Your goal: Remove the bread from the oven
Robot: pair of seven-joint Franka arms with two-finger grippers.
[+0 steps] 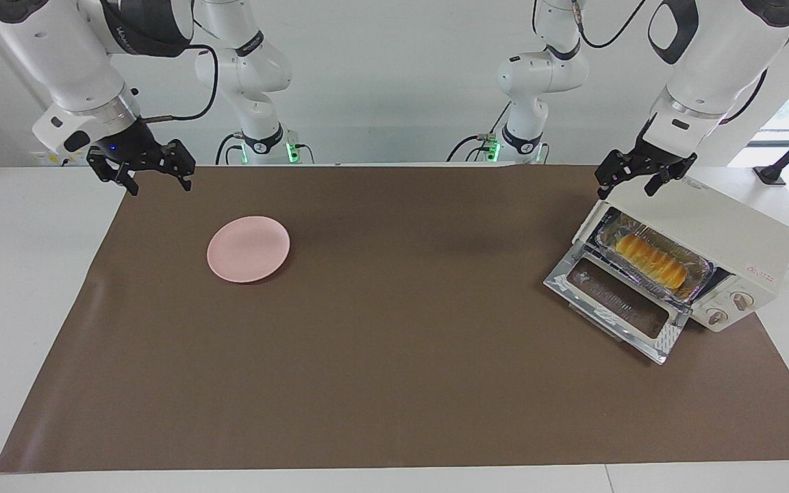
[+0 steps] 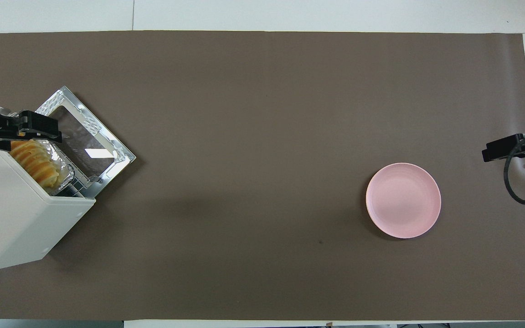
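The oven [image 1: 703,257] is found at the left arm's end of the table, standing partly on the brown mat [image 1: 401,356], with its glass door [image 1: 617,305] dropped fully open and lying flat in front of it. Inside the cavity a silver foil tray [image 1: 699,263] is seated, and the bread [image 1: 649,260] is lying in that tray, lengthwise along it, fully within the oven. Two round knobs [image 1: 730,308] are noted on the oven's front.

A round pink plate [image 1: 248,248] is set on the mat toward the right arm's end of the table, well apart from the oven; nothing is carried on it.

The left gripper [image 1: 629,179] is held in the air over the oven's top corner, just above the cavity opening; its fingers are spread apart and nothing is gripped. In the overhead view it is seen over the end of the tray [image 2: 34,132]. The right gripper [image 1: 159,179] is held over the mat's edge near the robots, fingers apart and empty; that arm is waiting.

The mat is laid over a white table [image 1: 24,287]. A white wall and two further arm bases are seen past the table's robot end.
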